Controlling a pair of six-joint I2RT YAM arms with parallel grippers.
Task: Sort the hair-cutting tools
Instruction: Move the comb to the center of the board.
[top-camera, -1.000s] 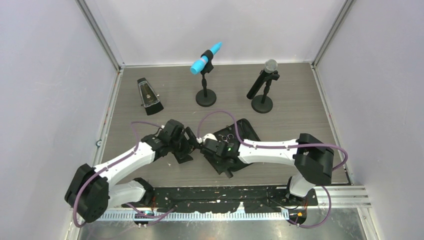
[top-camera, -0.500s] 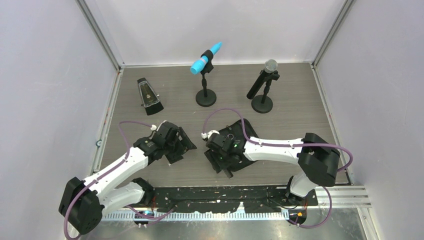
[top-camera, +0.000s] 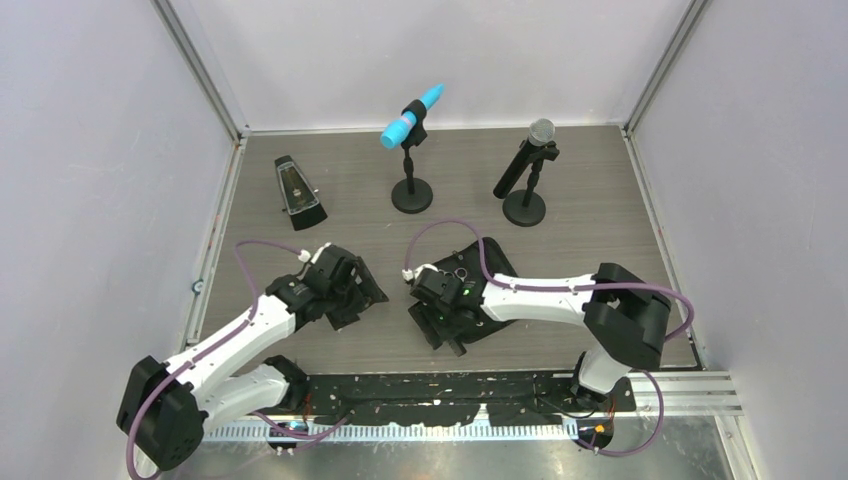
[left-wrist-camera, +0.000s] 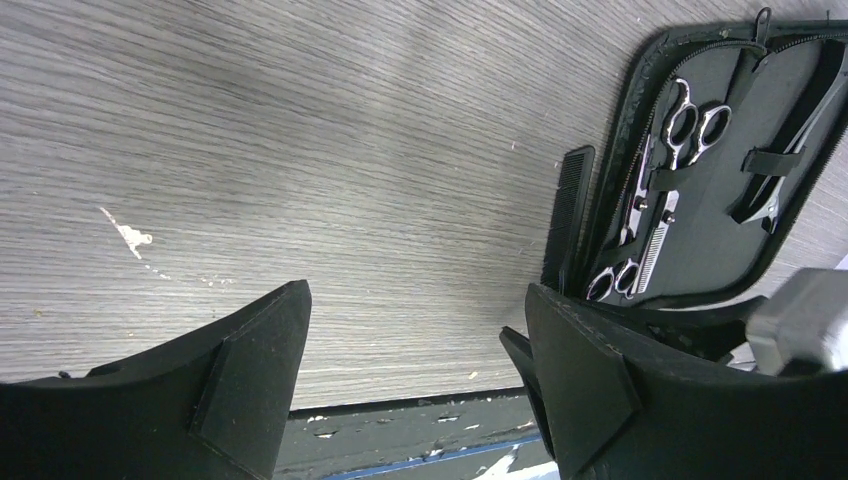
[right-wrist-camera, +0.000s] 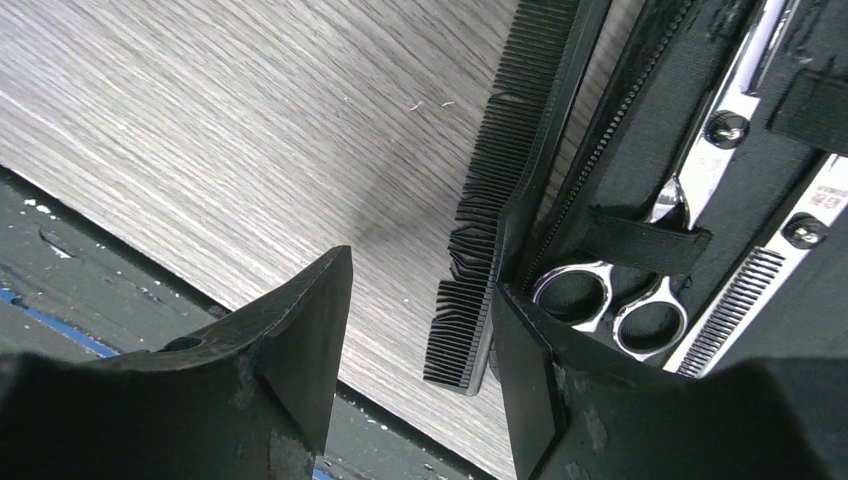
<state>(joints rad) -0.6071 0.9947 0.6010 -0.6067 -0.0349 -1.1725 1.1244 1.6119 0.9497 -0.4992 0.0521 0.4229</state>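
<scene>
Two arms sit low over the counter (top-camera: 600, 220). Left fingers (left-wrist-camera: 250, 370) are spread wide with nothing between them, over bare wood just left of the comb (right-wrist-camera: 510, 190). Right fingers (right-wrist-camera: 290, 340) are apart too, with the comb's near end in the gap. The comb lies flat against the zip edge of the open case (left-wrist-camera: 700, 250). Both silver scissors (right-wrist-camera: 727, 128) are strapped inside, with the black clips (left-wrist-camera: 780, 170) beside them.

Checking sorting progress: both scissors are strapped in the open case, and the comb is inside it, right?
No: the comb lies outside the case, on the table along its edge, per the right wrist view. Both scissors are strapped inside.
</scene>
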